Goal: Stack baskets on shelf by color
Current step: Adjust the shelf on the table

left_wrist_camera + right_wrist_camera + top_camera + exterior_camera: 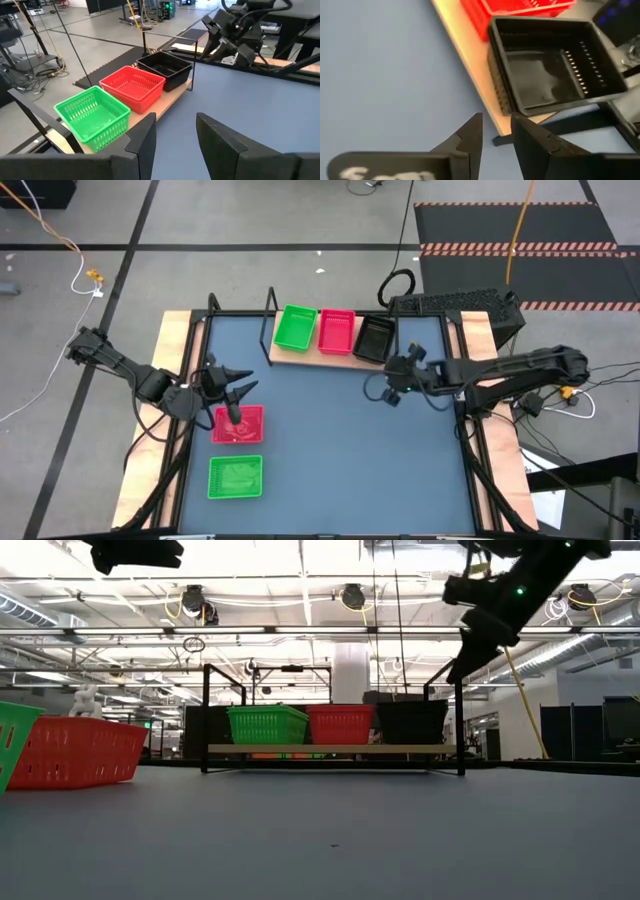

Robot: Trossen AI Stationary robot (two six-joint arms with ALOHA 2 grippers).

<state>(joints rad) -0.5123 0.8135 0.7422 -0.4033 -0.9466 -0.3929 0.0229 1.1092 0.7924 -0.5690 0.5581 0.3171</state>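
The shelf point(309, 359) stands at the table's far edge. On its tan board point(170, 103) a green basket point(295, 327), a red basket point(336, 332) and a black basket point(373, 339) stand side by side on their bottoms. Another red basket point(238, 425) and another green one point(236, 477) rest on the tabletop near the left edge. My left gripper point(238, 398) hovers open, high over that red basket and pointing toward the shelf point(175, 135). My right gripper point(392, 385) is open and raised just in front of the black basket point(555, 65).
The shelf's black rod frame point(205, 715) rises at both ends of the board. A large black block lies beyond the table's far right corner. The blue-grey tabletop point(340, 450) between the two arms is bare.
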